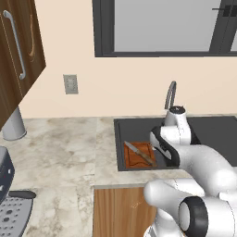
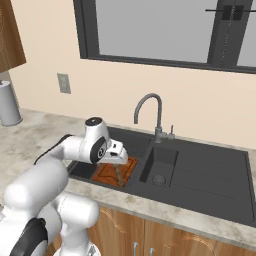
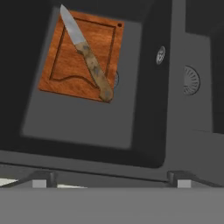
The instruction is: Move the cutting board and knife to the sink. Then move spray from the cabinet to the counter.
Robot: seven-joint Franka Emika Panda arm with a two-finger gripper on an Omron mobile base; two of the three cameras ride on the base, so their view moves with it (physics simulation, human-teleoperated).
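The reddish-brown cutting board (image 1: 133,159) (image 2: 106,173) (image 3: 65,65) lies flat on the floor of the dark sink (image 1: 213,132) (image 2: 200,175) (image 3: 87,122), in its left basin. The knife (image 1: 140,154) (image 2: 119,175) (image 3: 89,61) rests diagonally across the board, blade tip poking past one edge. My gripper (image 2: 116,161) (image 3: 111,180) hovers above the board and knife, jaws wide open and empty, fingertips (image 3: 41,179) apart. The cabinet (image 1: 18,51) (image 2: 10,35) hangs at upper left with its door closed. The spray is hidden. Marbled counter (image 1: 60,148) (image 2: 35,135) surrounds the sink.
A curved faucet (image 1: 170,95) (image 2: 150,107) rises behind the sink. A steel cylinder (image 1: 14,125) (image 2: 7,105) stands at the far left by the wall. A wall outlet (image 1: 70,84) and window sit above. A dark grey appliance (image 1: 11,203) occupies the lower left counter.
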